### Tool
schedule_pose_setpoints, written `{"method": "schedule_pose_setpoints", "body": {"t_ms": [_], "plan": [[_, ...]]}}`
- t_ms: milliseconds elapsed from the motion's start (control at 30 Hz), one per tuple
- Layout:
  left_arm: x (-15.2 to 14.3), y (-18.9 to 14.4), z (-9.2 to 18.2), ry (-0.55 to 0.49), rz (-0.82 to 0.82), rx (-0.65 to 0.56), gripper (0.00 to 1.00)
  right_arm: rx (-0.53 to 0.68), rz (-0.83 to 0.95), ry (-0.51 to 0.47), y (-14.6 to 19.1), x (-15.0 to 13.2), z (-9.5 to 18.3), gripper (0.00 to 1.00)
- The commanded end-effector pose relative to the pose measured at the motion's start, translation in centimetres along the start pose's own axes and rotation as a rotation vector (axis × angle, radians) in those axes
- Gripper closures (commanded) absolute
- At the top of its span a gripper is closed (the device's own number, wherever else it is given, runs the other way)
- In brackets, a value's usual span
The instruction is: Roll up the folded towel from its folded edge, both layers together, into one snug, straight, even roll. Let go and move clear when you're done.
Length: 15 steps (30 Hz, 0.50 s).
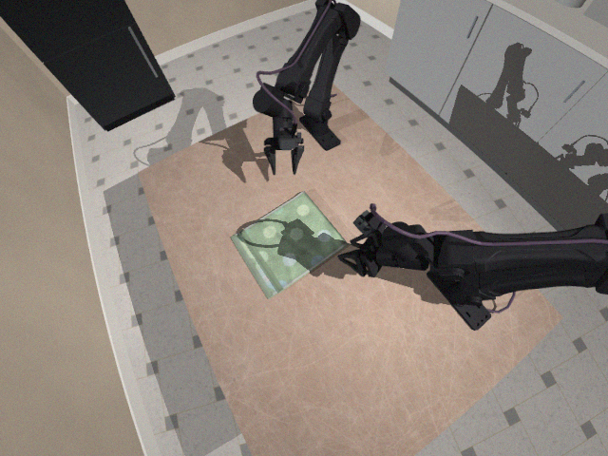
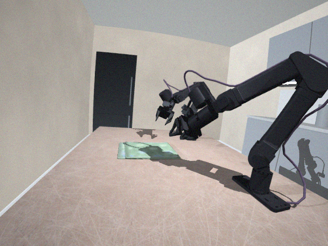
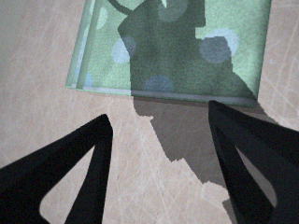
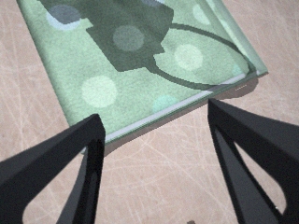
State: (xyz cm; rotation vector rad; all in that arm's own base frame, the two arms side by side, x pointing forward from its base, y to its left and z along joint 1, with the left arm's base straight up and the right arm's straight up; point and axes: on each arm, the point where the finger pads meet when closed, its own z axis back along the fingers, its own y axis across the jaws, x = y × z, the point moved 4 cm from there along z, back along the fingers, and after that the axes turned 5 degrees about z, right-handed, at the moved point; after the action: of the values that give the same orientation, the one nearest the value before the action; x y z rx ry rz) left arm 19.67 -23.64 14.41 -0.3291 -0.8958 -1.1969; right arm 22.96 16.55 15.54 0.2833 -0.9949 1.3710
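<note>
The green spotted towel [image 1: 302,210] [image 2: 132,152] [image 3: 105,61] [image 4: 99,91] lies folded flat on the table. A narrow band with a crease runs along one side, at the left in the top and exterior views. The left gripper [image 1: 346,248] [image 2: 176,137] [image 3: 160,110] is partly open and empty, above the table by the towel's lower-right side in the top view. The right gripper [image 1: 283,173] [image 2: 161,122] [image 4: 154,109] is partly open and empty, higher up beyond the towel's far side. Neither gripper visibly touches the towel. Arm and cable shadows darken part of it.
The pinkish table top [image 1: 304,372] [image 2: 119,201] extends around the towel. The left arm reaches in from the right in the top view, the right arm from the top. A black door [image 2: 114,89], beige walls and grey cabinets [image 1: 437,48] stand beyond the table.
</note>
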Motion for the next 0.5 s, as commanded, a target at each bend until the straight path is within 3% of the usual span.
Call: {"method": "schedule_pose_setpoints", "body": {"t_ms": [0,467], "plan": [[0.9,-0.7,-1.7,-0.004,-0.057,-0.025,0.39,0.079,0.082,0.024,1.5,-0.3,-1.7,0.39],[0.5,-5.8,-7.2,0.091,-0.187,-0.218,0.49,0.297,0.217,0.077,5.8,-0.9,-6.5,0.49]]}}
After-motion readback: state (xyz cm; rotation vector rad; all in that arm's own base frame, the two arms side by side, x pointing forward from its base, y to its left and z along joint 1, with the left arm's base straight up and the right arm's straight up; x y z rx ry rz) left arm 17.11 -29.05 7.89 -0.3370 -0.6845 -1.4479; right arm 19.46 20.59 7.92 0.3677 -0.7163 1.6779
